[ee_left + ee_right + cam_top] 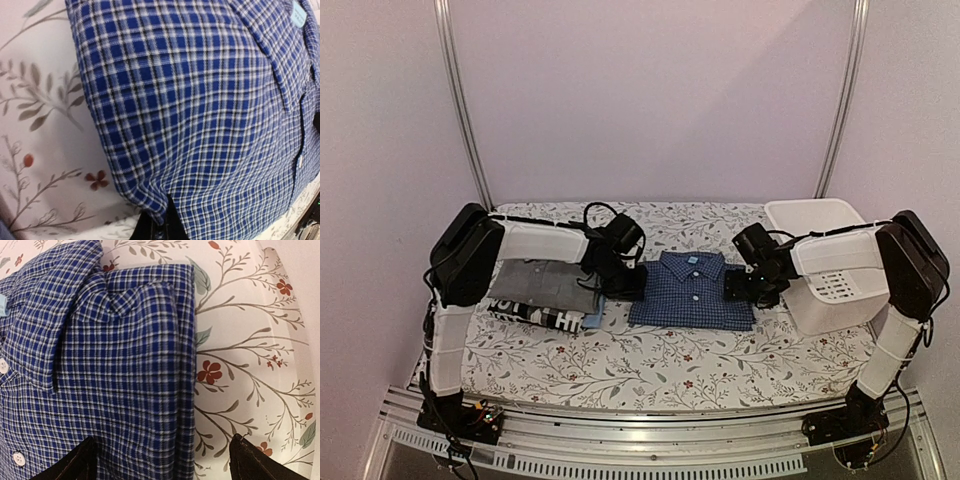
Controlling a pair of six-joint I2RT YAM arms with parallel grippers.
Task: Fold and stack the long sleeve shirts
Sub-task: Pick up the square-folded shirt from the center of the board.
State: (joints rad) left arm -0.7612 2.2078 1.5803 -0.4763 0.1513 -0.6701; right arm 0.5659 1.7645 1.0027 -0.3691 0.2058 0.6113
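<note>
A dark blue fine-check shirt (690, 292) lies folded, collar at the far end, in the middle of the table. My left gripper (626, 282) is at its left edge. In the left wrist view the shirt (200, 100) fills the frame and the gripper (160, 226) is shut, pinching the cloth's edge. My right gripper (741, 287) is at the shirt's right edge. In the right wrist view it (165, 465) is open, its fingers (70, 465) straddling the shirt's folded edge (125, 365). A stack with a grey shirt (535, 282) on top lies at the left.
Under the grey shirt a dark striped garment (535, 318) and a light blue one (592, 321) stick out. A white plastic basket (840, 292) stands at the right, close to my right arm. The table has a floral cover (660, 360).
</note>
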